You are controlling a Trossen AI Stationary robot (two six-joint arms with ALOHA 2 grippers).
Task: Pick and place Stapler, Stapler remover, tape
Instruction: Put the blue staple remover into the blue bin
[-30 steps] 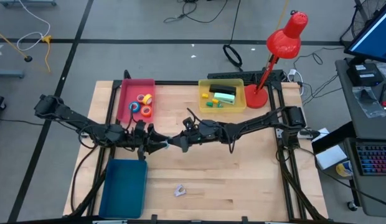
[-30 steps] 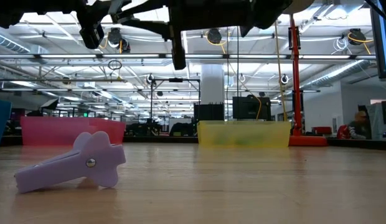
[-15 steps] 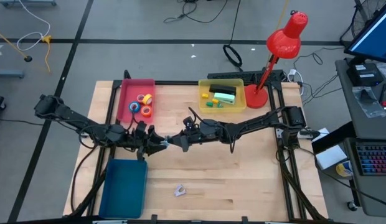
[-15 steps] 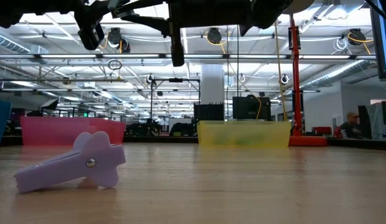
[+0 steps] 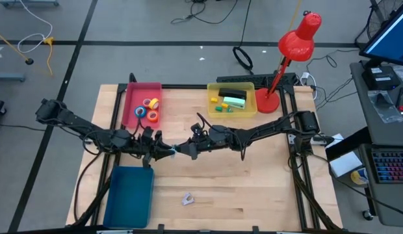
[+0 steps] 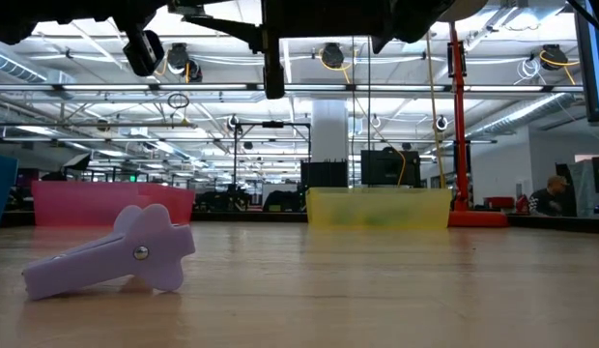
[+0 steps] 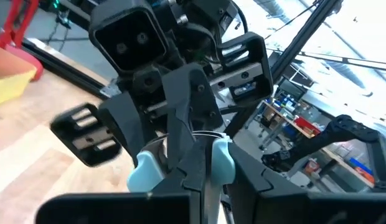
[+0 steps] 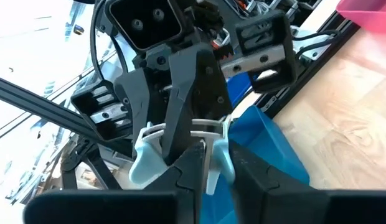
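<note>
- I am looking at a pale wooden table (image 5: 253, 169) standing on a grey floor; a red desk lamp (image 5: 296, 42) is standing at its far right corner.
- In the low view a big workshop hall is showing behind the table, and a person (image 6: 551, 193) is sitting far back at the right edge.
- Both arms are meeting above the middle of the table, a little to the left side.
- The left gripper (image 5: 168, 151) is pressing its fingers together on a light-blue staple remover (image 7: 221, 158), which is hanging in the air between the two arms.
- The right gripper (image 5: 182, 149) is facing it from the other side, and its fingers are also sitting close together on the same staple remover, on the metal part.
- The four tape rolls (image 5: 150, 108) are lying in the pink tray (image 5: 131, 107) at the far left of the table.
- The yellow bin (image 5: 251, 104) beside the lamp is holding green and yellow items; I cannot tell what each of them is.
- A blue bin (image 5: 130, 195) is standing at the near left corner.
- A small lilac hinged tool (image 6: 111, 253) is lying on the bare wood near the front edge, apart from both bins.
</note>
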